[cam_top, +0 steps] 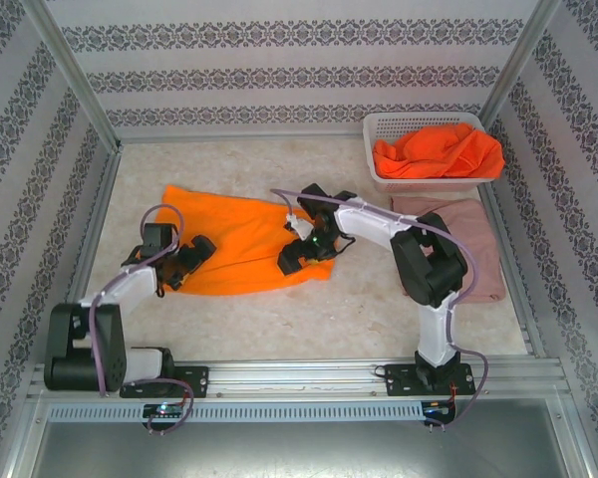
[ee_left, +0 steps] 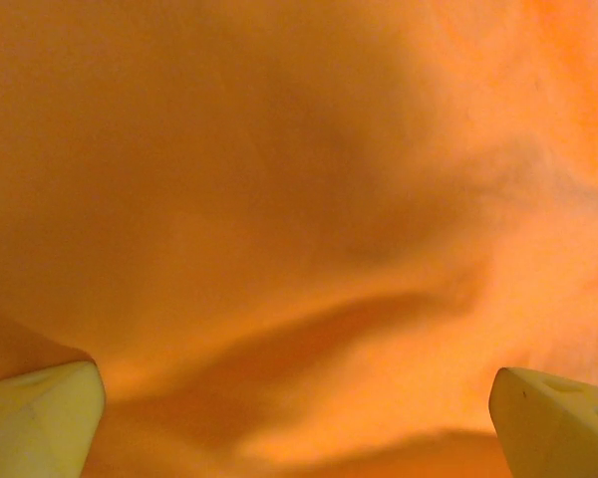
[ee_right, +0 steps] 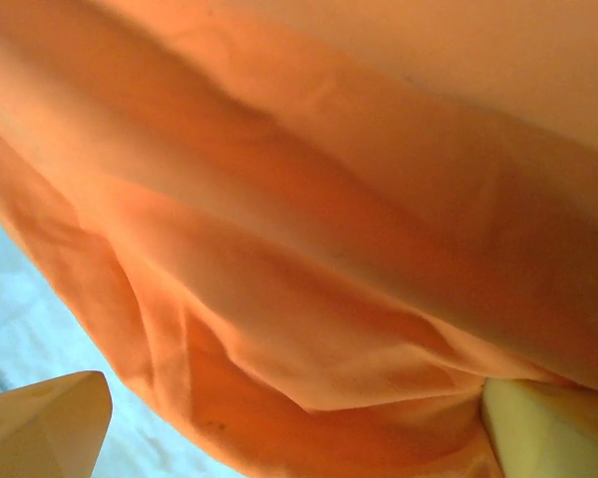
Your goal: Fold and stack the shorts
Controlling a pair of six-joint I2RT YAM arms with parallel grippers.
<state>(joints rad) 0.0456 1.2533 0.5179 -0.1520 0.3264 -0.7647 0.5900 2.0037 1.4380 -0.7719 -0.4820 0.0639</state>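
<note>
One pair of bright orange shorts (cam_top: 234,237) lies spread flat in the middle of the table. My left gripper (cam_top: 184,261) rests low over its lower left edge, open. In the left wrist view the orange cloth (ee_left: 279,199) spans the whole picture, and the left gripper (ee_left: 299,423) has its fingertips (ee_left: 40,418) wide apart. My right gripper (cam_top: 304,254) is over the cloth's lower right corner, open. The right wrist view has folds of orange cloth (ee_right: 309,279) between the wide-set fingertips (ee_right: 45,423) of the right gripper (ee_right: 294,428). More orange shorts (cam_top: 439,149) sit bunched in the basket. Pink shorts (cam_top: 468,244) lie at the right.
The white lattice basket (cam_top: 379,124) stands at the back right corner. Patterned walls and metal posts close in the table on three sides. Bare pale tabletop (cam_top: 309,319) shows in front of the spread cloth, and a strip of table (ee_right: 20,319) shows at the cloth's edge.
</note>
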